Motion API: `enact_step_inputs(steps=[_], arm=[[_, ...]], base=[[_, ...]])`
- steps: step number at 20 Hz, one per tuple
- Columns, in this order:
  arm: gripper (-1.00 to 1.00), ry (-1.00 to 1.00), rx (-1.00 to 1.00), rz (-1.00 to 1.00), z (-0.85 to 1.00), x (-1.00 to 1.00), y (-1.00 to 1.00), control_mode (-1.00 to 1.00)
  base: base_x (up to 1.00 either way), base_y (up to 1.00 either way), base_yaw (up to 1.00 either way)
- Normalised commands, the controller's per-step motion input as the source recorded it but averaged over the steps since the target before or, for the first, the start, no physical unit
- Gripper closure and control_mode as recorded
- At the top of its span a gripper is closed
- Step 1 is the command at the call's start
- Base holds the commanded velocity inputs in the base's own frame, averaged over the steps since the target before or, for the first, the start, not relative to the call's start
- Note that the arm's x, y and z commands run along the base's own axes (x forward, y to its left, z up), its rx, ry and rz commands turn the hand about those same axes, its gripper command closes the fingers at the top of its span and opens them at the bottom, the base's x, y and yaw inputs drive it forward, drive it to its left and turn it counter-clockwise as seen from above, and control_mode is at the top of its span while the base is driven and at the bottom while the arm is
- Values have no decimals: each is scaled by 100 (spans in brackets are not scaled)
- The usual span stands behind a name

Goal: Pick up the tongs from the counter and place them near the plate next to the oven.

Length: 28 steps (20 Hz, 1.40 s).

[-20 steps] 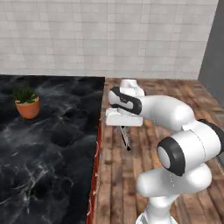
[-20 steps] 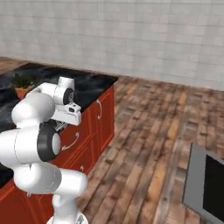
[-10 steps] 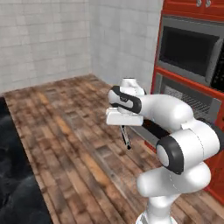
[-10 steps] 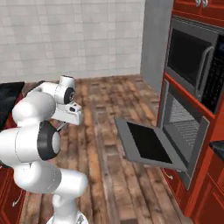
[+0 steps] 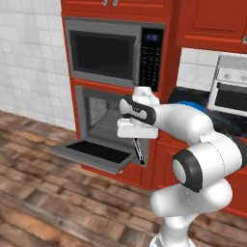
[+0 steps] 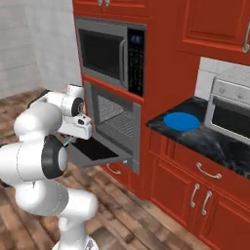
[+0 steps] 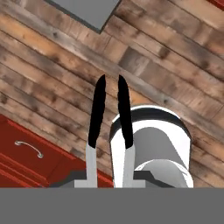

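- the arm [image 5: 193,125] is glossy white, built of thick rounded links that swell at each bend.
- its joints show as dark grey to black bands and round caps, one large disc on the elbow [image 5: 185,170].
- the wrist carries a black collar [image 5: 140,110] with a white knob on top.
- the hand is a boxy white block [image 6: 78,128] with a small dark spot on its side.
- the lowest link [image 6: 71,205] is a fat white curve narrowing to a pedestal.
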Motion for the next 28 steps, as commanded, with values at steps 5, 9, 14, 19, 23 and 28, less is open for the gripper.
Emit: enact_step_inputs(steps=[5,9,14,19,23,28], arm=[[100,0,0,0,0,0,0,100],[100,0,0,0,0,0,0,100],[100,0,0,0,0,0,0,100],[100,0,0,0,0,0,0,100],[100,0,0,0,0,0,0,100],[100,0,0,0,0,0,0,100]], base=[[2,-33,-69],[16,-50,-43],[55,-45,-10],[69,-47,0],[35,-49,0],[33,-37,0]])
